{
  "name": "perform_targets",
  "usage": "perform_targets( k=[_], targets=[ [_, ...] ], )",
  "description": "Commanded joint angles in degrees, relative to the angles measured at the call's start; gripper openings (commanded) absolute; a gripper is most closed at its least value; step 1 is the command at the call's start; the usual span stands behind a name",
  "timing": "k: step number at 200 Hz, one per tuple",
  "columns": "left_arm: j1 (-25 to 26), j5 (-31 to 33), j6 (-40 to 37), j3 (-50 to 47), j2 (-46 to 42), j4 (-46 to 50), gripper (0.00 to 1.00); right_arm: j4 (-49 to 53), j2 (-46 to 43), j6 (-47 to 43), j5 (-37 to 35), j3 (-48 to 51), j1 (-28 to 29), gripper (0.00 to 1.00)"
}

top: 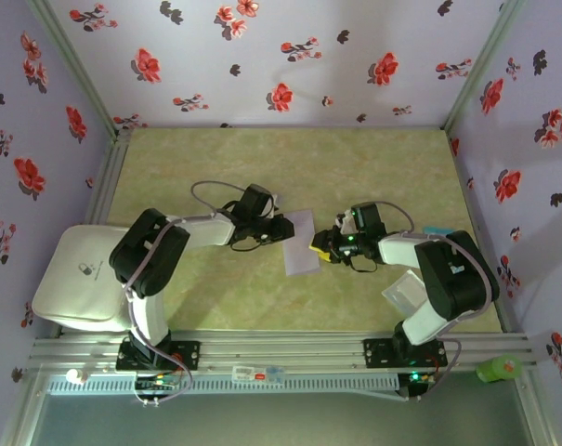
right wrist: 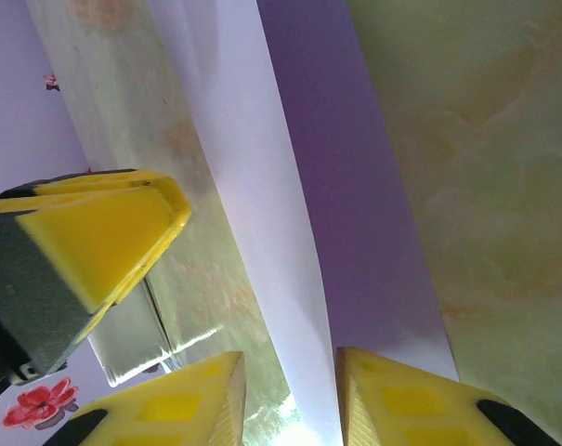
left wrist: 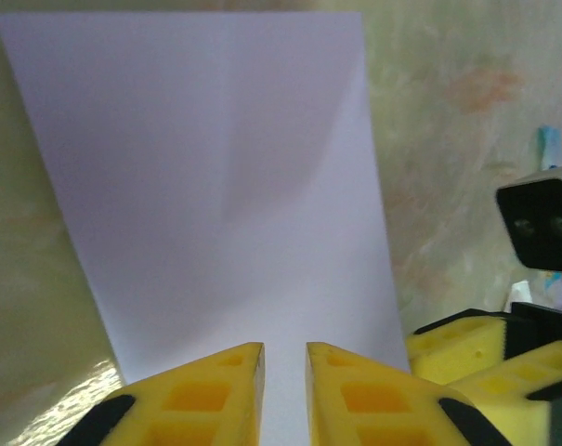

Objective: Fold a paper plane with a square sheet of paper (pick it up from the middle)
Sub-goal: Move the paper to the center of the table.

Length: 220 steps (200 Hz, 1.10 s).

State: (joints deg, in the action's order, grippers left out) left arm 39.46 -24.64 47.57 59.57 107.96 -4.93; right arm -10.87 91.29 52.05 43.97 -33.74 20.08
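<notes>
Mid-bench [top: 215, 167], the sheet [top: 301, 243] lies between the two arms. It looks like an early fold: a faint centre crease, little else done. The left claw [left wrist: 285, 376] stands narrow, with the flat middle of the sheet showing through its gap. The right claw [right wrist: 290, 395], also narrow, straddles one edge of the sheet, which seems to lift off the bench. Neither visibly pinches. The next move calls for a firm nip on thin paper — then carrying one side over without dragging the sheet.
</notes>
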Motion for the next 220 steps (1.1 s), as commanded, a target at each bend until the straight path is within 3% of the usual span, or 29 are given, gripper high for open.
perform_targets(
  k=[1,176,220],
  targets=[
    [0.0,-0.2,1.1,-0.3,1.4,1.1,0.19,-1.1,0.9,-0.4,1.2,-1.3,-0.4,0.32],
    [-0.4,-1.2,-0.1,-3.6,3.5,-4.4,0.22,-0.2,6.8,-0.1,1.3,-5.6,-0.7,0.40],
    [-0.5,-1.8,-0.3,-3.8,3.9,-5.7,0.22,-1.9,8.7,0.0,2.9,-6.6,-1.1,0.36]
  ],
)
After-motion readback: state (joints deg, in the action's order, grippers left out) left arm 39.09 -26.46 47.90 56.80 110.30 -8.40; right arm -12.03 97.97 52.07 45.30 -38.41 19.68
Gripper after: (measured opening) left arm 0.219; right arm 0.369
